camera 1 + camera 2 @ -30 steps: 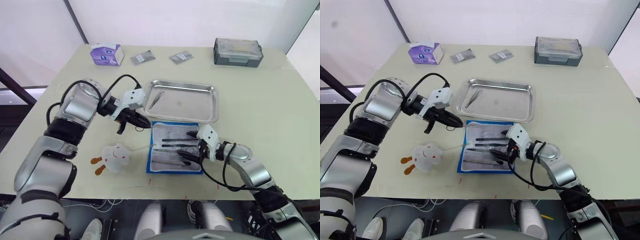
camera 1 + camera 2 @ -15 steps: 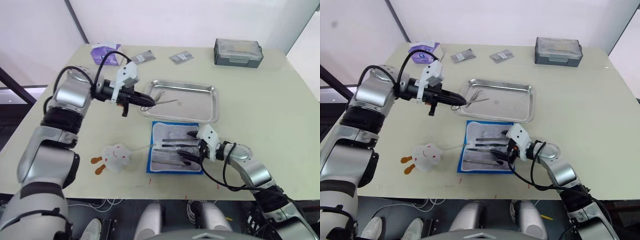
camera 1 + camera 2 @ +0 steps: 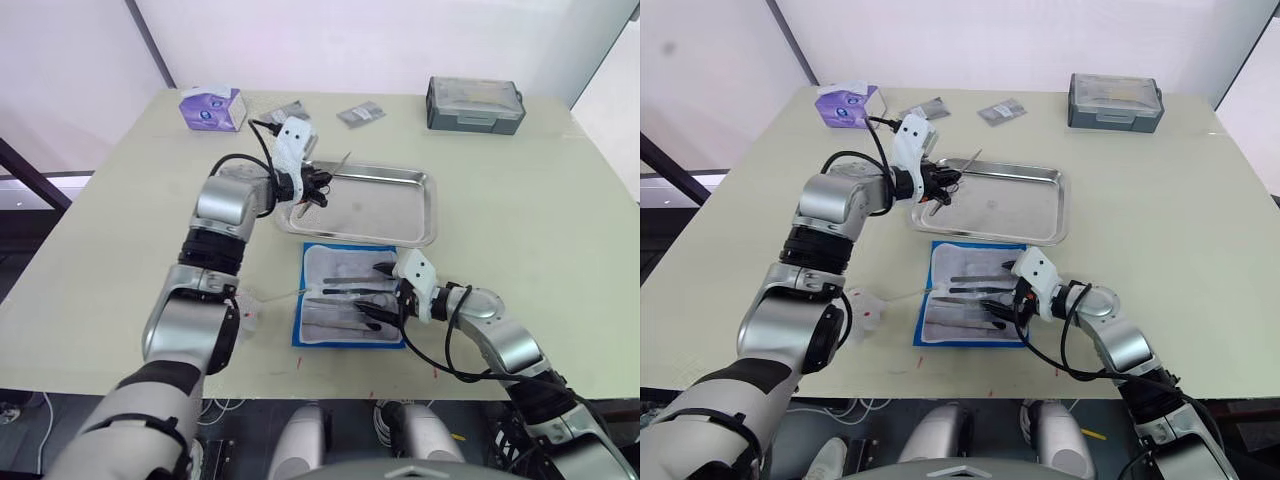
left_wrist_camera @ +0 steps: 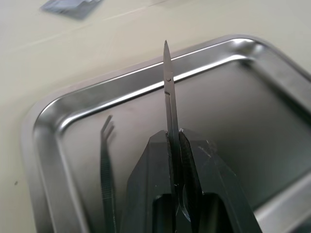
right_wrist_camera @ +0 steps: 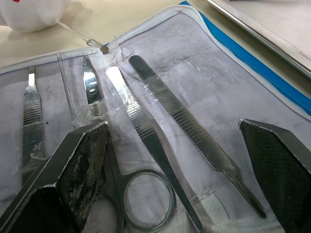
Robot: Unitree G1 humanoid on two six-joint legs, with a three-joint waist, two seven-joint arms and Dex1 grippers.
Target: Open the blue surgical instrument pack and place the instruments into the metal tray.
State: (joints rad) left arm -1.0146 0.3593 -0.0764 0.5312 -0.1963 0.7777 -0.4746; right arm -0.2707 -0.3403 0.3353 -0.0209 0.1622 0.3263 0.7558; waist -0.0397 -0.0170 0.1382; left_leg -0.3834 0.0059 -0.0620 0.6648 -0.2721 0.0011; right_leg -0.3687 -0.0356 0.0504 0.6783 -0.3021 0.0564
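Nearest, the right tool stands wide over the blue surgical instrument pack, which lies open on the counter, probably pinning it flat so the instruments slide free. Beyond, the left tool pinches scissors above the metal tray, where tweezers already lie.

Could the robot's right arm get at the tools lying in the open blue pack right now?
Probably yes. The right gripper hangs open right over the open blue pack, and the forceps and ring-handled scissors lie between its fingers, though they are tucked under clear plastic pockets.
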